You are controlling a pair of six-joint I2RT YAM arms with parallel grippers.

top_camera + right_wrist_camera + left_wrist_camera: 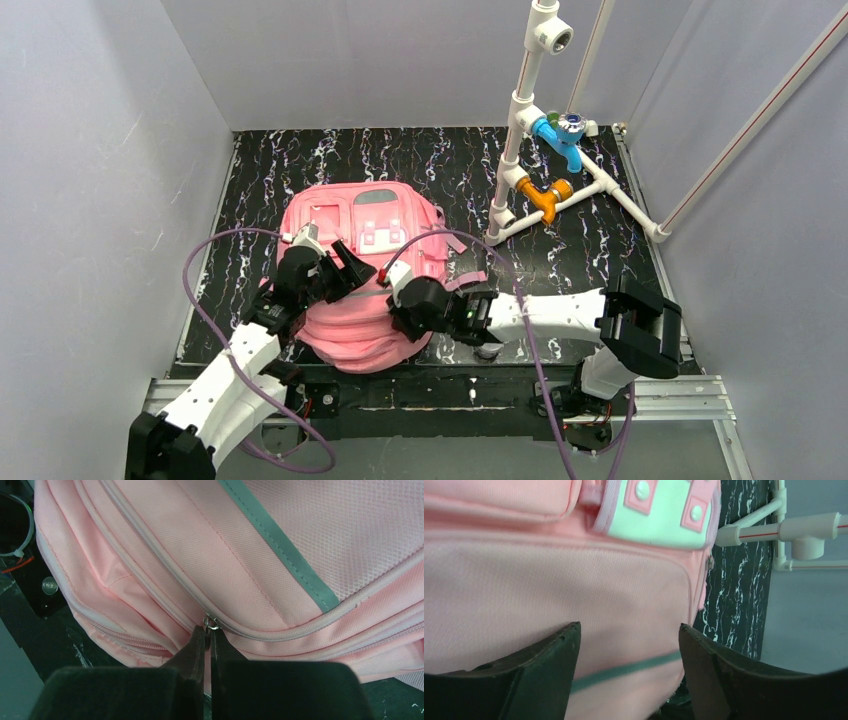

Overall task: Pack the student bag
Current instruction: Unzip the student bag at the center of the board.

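The student bag is a pink backpack lying flat on the black marbled table, its white patch toward the back. My right gripper is at the bag's near edge, shut on the metal zipper pull of a closed zip. A grey reflective strip runs just above that zip. My left gripper hovers over the front pocket, its jaws open and straddling pink fabric crossed by a grey strip. In the top view the left gripper and right gripper sit close together over the bag's near half.
A white PVC pipe frame with a blue fitting and an orange fitting stands at the back right. White walls enclose the table on three sides. Purple cables loop off both arms.
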